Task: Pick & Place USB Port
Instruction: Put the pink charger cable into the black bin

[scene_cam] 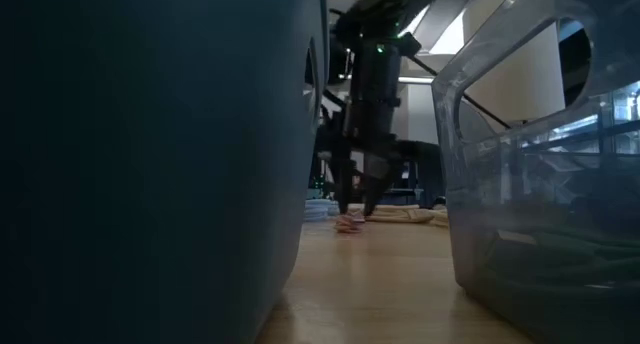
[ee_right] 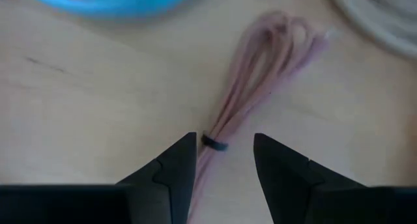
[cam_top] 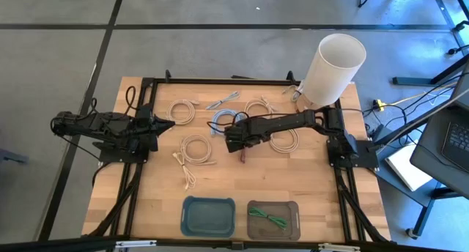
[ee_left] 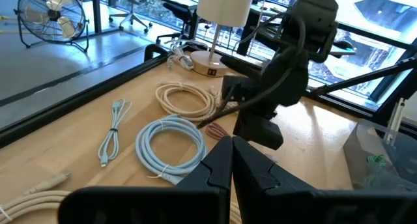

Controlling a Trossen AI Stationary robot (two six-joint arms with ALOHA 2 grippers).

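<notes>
A thin pink cable bundle [ee_right: 260, 74], bound by a black band [ee_right: 214, 144], lies flat on the wooden table near its middle [cam_top: 242, 155]. My right gripper [ee_right: 225, 140] points down just above it, open. One finger stands on each side of the banded stretch, with a gap to the cable on both sides. In the low view its fingertips [scene_cam: 372, 199] hang a little above the tabletop beside the pink bundle [scene_cam: 350, 222]. My left gripper [cam_top: 167, 123] waits shut at the table's left side, well above the board.
A light blue coil [cam_top: 223, 121] and beige coils [cam_top: 196, 148], [cam_top: 284, 141], [cam_top: 183, 110] lie around the pink bundle. A white lamp [cam_top: 333, 69] stands at the far right. A blue tray [cam_top: 208, 215] and a grey tray [cam_top: 292, 224] holding a green cable sit at the near edge.
</notes>
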